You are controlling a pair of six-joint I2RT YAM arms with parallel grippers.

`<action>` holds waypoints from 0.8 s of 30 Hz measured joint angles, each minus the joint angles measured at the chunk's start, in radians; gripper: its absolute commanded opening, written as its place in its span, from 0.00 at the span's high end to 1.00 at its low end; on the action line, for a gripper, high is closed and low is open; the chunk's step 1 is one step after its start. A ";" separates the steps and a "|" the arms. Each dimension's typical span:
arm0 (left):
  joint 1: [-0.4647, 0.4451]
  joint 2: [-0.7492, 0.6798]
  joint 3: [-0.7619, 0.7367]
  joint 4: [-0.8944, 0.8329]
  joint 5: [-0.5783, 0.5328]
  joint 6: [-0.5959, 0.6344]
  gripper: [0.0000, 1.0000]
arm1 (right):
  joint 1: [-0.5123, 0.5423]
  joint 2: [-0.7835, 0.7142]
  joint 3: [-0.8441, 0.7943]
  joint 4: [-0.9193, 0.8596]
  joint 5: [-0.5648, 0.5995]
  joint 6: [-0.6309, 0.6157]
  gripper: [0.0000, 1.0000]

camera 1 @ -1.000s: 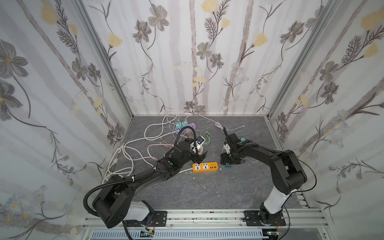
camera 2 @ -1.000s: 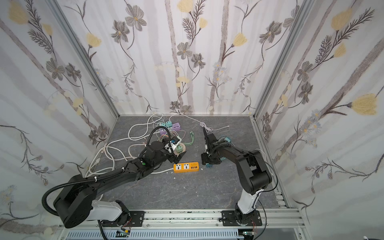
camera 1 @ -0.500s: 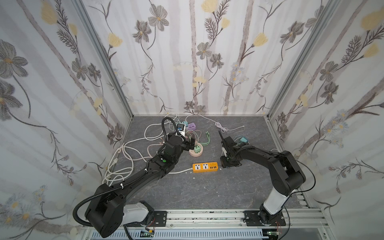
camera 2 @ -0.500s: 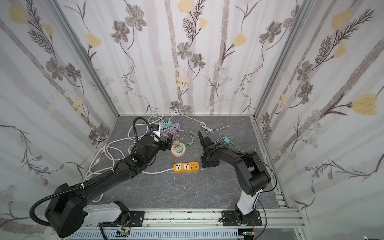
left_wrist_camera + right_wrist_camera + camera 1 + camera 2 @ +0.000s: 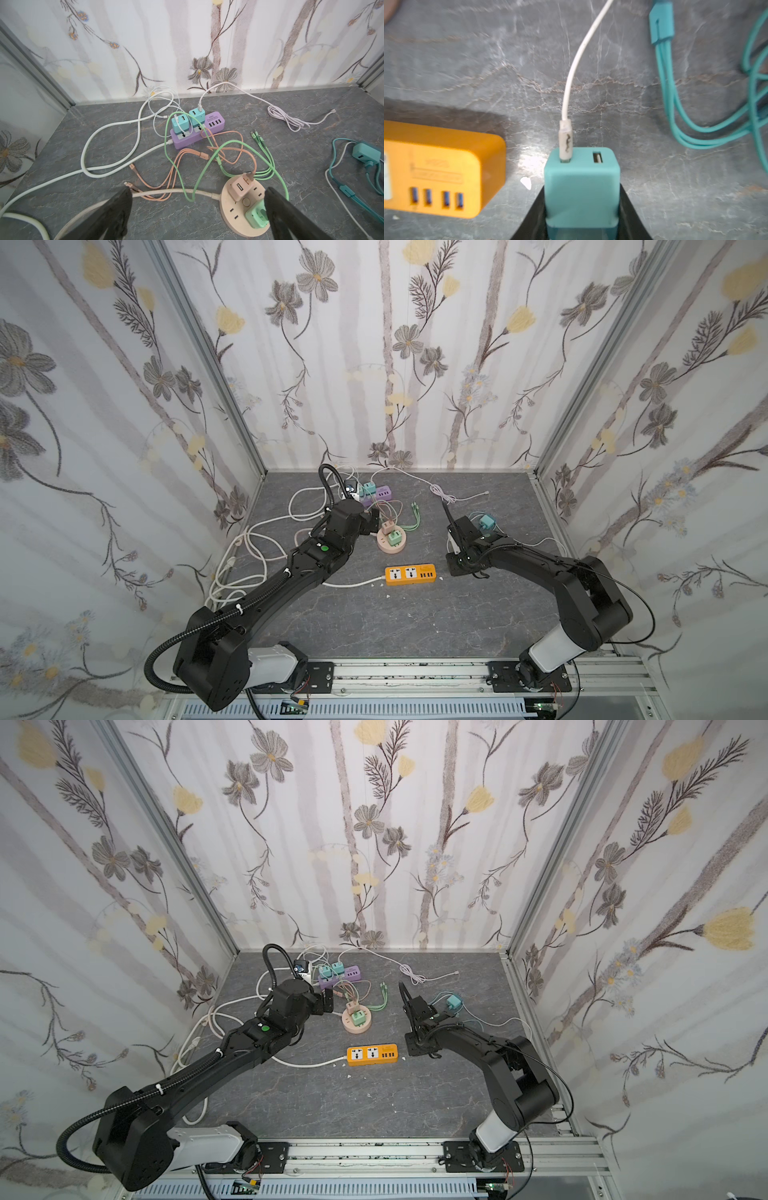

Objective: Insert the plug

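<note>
Teal plastic filled the gap in the right gripper [image 5: 581, 185]: the teal charger [image 5: 582, 199] sat between the black fingers [image 5: 533, 216], which lay flush against its two flanks, so the jaws stood partway in and gripped it. The cube's port face turned away from the wrist, with a white cable [image 5: 572, 83] seated in one port and the empty port [image 5: 597, 157] beside it. The prongs showed in no view and were judged to sit on the opposite, hidden face, so the plug's axis likely ran from wrist toward fingertips. Outward from there, the orange power strip [image 5: 440, 166] lay on the grey table [image 5: 467, 62] just beside the gripper, on the side toward the other arm, not touching the charger. In both top views the strip [image 5: 410, 574] [image 5: 372, 1055] pointed its long axis almost straight at the gripper, its USB bank [image 5: 427, 575] at the near end and the two sockets [image 5: 395, 573] past that, faces up. The coming move seemed to turn on that: a short carry along the strip, over the bank, with the prongs brought to face down. The right arm was much the nearer. The left gripper [image 5: 198, 192] hung wide open and empty by a round hub [image 5: 230, 225], farther from the strip.
</note>
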 measured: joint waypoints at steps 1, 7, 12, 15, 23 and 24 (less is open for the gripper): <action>0.007 0.014 0.031 -0.032 0.017 -0.009 0.00 | 0.000 -0.042 -0.009 0.021 0.005 -0.008 0.71; 0.010 0.097 0.179 -0.175 0.210 -0.059 0.00 | 0.032 -0.296 -0.108 0.200 -0.011 -0.198 0.75; 0.010 0.123 0.294 -0.235 0.399 -0.062 0.01 | 0.050 -0.392 -0.139 0.312 -0.057 -0.400 0.73; 0.010 0.151 0.369 -0.274 0.570 -0.055 0.05 | 0.061 -0.427 -0.148 0.364 -0.081 -0.512 0.74; -0.026 0.238 0.538 -0.463 0.814 0.018 0.10 | 0.130 -0.456 -0.153 0.430 -0.119 -0.758 0.73; -0.032 0.245 0.554 -0.486 0.830 0.026 0.10 | 0.142 -0.456 -0.150 0.430 -0.118 -0.782 0.73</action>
